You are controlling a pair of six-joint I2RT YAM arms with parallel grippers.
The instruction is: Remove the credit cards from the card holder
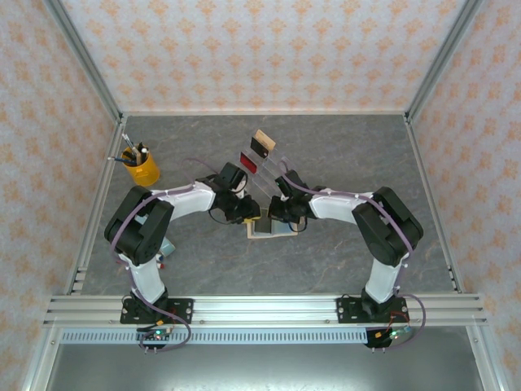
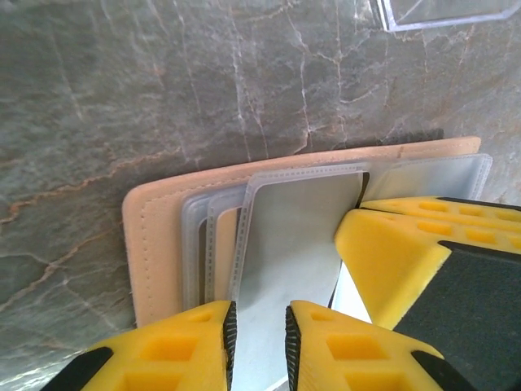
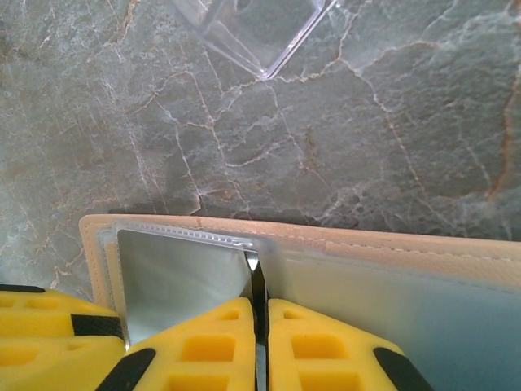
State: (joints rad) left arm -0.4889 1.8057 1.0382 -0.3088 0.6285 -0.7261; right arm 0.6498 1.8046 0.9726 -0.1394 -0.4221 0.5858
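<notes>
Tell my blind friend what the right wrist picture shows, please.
The yellow right gripper pinches a thin dark card poking out of an open tan wallet. The wallet lies on a grey stone table, with the corner of a clear stand beyond it.

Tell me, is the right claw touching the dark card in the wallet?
Touching. Right wrist view: the right gripper pinches the dark card edge-on, no gap.

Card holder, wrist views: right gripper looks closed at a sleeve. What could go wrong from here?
1. The right gripper pinches a thin dark edge at a clear sleeve; it may grab sleeve too and drag the card holder.
2. The left gripper has no clear hold, so the holder could lift.
3. Both grippers crowd together; they may collide.
</notes>
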